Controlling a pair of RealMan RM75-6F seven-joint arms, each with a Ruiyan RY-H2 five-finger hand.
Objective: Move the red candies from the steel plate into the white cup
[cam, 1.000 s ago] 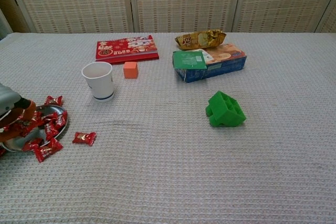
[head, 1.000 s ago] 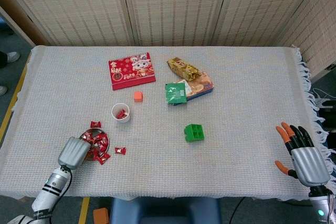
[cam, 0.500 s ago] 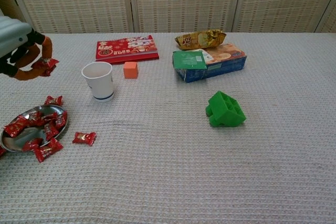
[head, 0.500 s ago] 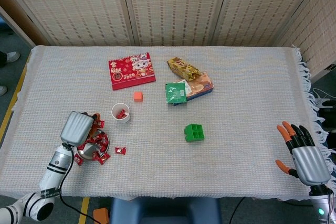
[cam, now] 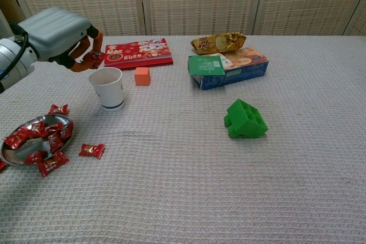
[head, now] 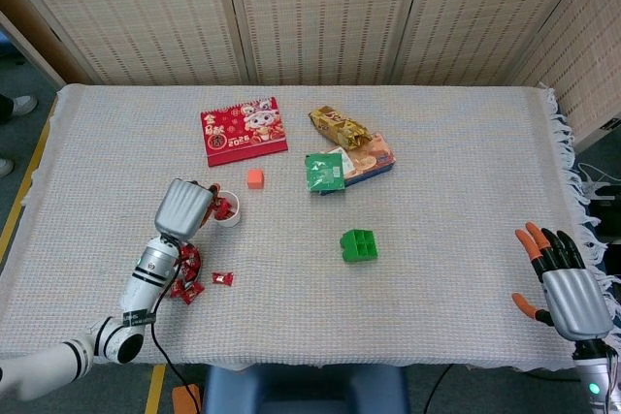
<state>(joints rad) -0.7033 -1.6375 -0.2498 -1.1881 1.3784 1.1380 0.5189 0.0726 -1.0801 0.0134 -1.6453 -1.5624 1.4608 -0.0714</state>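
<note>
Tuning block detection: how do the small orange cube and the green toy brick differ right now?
Colour: the small orange cube is orange, the green toy brick bright green.
Size: the cube looks smaller than the brick.
Shape: the cube has plain faces; the brick shows studs or cells in the head view.
Place: the cube sits beside the white cup, the brick alone nearer the table's middle.
Both rest on the cloth, untouched by either hand.

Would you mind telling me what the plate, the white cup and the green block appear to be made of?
The plate looks like polished steel: grey and shiny, mirroring the candies on it. The white cup seems to be paper or thin plastic; matte white, its thin rolled rim leaves that open. The green block looks like moulded plastic, uniformly coloured with a slight sheen.
</note>
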